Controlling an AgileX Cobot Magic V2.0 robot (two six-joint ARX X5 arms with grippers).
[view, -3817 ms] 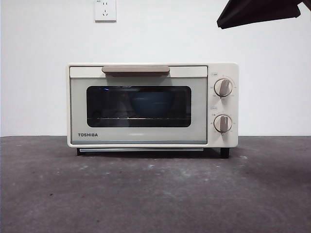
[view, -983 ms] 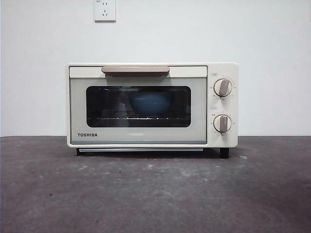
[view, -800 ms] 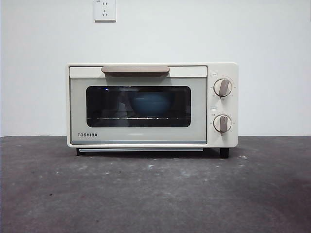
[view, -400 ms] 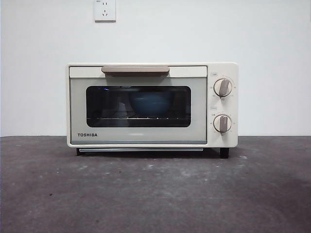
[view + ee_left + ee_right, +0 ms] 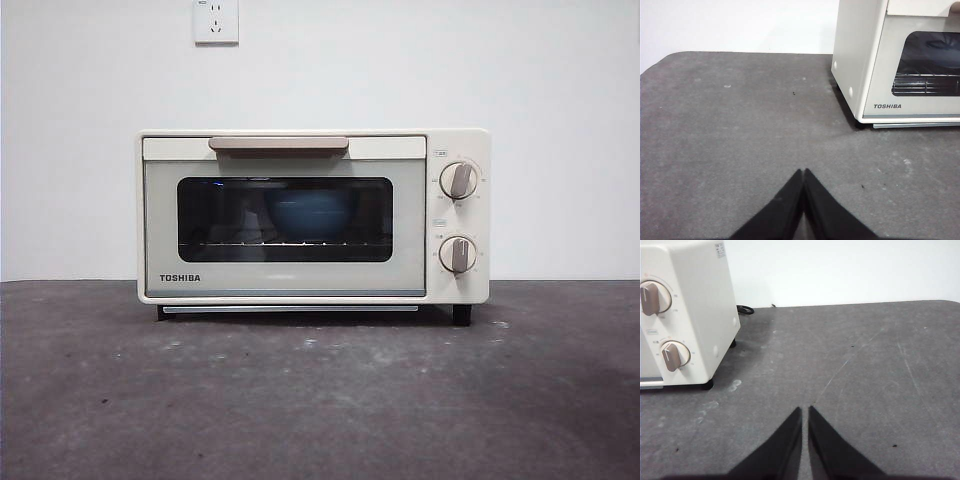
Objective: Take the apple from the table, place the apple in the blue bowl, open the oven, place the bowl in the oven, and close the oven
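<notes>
The left gripper [image 5: 803, 172] has its two black jaws pressed together tip to tip, with nothing between them, and it hangs over bare table [image 5: 730, 130] well apart from the oven [image 5: 860, 60], whose side wall and door corner show off to one side in the left wrist view. The right gripper [image 5: 804, 410] has its jaws drawn nearly together, only a hairline slit between the tips, and it too holds nothing; it sits over the table beside the oven's knob end, well clear of it. In that view the two grey knobs [image 5: 651, 298] stand one above the other on the cream panel, and a dark cord [image 5: 745, 309] lies on the table behind the oven by the wall. In the front view neither arm shows. The oven stands square on the table with its door shut, the beige handle [image 5: 279, 145] along the top edge of the door. Through the dark window the bowl [image 5: 308, 216] shows dimly, blue, resting on the wire rack [image 5: 285, 243] inside. The apple cannot be made out through the glass. A white socket [image 5: 216, 20] is on the wall above the oven.
</notes>
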